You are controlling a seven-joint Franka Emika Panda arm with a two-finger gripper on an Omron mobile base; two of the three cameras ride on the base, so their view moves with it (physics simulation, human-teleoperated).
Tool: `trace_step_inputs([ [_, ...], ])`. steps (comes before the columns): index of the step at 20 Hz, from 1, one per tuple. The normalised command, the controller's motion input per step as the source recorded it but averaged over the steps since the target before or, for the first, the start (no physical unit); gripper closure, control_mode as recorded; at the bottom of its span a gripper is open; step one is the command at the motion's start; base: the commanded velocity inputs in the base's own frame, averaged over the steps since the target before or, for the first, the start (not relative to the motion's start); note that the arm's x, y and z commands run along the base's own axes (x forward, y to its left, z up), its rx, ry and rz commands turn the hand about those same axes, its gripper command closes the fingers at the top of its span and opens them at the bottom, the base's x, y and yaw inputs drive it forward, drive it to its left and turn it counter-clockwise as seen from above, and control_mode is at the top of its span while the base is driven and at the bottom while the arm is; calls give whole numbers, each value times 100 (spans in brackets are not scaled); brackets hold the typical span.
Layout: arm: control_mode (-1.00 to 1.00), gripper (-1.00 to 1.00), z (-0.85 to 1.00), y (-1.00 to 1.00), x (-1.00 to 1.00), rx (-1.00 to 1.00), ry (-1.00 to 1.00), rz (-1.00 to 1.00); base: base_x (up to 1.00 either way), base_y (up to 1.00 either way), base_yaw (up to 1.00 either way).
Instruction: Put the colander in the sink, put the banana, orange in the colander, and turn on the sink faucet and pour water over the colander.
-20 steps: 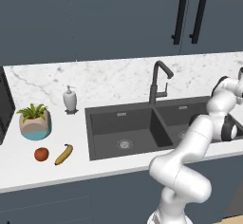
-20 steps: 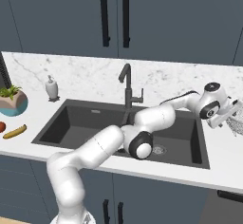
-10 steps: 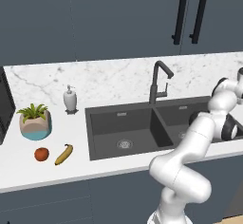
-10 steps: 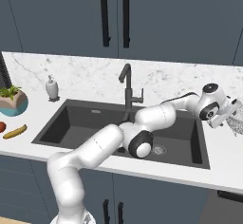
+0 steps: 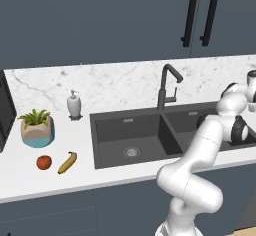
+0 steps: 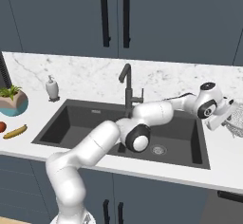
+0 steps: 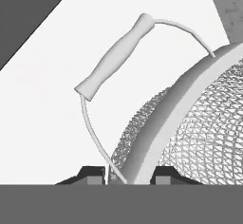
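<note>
One colander (image 7: pixel 190 123) sits on the counter right of the sink (image 6: pixel 118 123) — thin metal, light, stiff. Its rim is a good spot to hold. Gripper (image 7: pixel 128 174) tips sit apart, rim between them.

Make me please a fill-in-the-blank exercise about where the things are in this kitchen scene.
1. The banana lies on the counter beside the ____.
2. The colander sits on the ____, right of the sink.
3. Both sink basins are ____.
4. The pincer straddles the colander's ____.

Missing words: orange; counter; empty; rim
</note>
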Motion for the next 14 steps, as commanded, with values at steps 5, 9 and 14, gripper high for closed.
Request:
trace_step_inputs([
  [5, -100, 100, -4, 5, -20, 14, 15, 0, 0, 0, 0],
  [9, -100, 100, 0, 28, -41, 13, 8, 0, 0, 0, 0],
  [14, -100, 100, 0, 38, -69, 11, 2, 0, 0, 0, 0],
])
